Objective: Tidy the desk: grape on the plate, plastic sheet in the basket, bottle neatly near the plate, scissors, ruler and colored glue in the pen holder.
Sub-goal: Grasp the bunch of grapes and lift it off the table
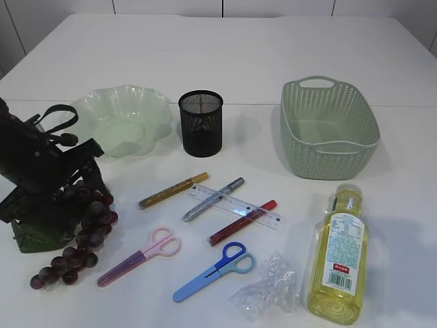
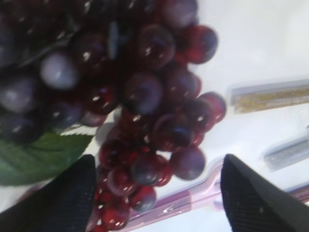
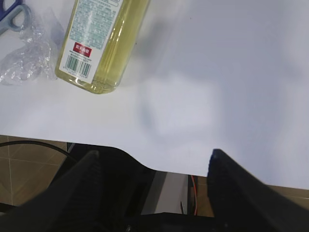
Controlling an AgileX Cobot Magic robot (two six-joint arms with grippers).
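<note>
The left gripper (image 2: pixel 154 193) is hovering wide open, its fingers straddling the grape bunch (image 1: pixel 82 236) in front of the plate (image 1: pixel 123 119). Right of the grapes are lying two scissors, three glue pens, one ruler (image 1: pixel 235 205). Plate, pen holder (image 1: pixel 200 123) and basket (image 1: pixel 328 126) are holding nothing. The right gripper (image 3: pixel 152 191) is gaping over the table edge.

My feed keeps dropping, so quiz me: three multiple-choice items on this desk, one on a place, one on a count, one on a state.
1. Where do the grapes lie?
A. on the plate
B. on the table, front left
C. in the basket

2. How many pairs of scissors are out?
A. one
B. two
C. three

3. How is the bottle?
A. lying on its side
B. standing upright
C. inside the basket

Answers:
1 B: the plate holds nothing, and the bunch rests under the left end effector.
2 B: pink scissors and blue scissors.
3 A: it lies flat in front of the basket.
</note>
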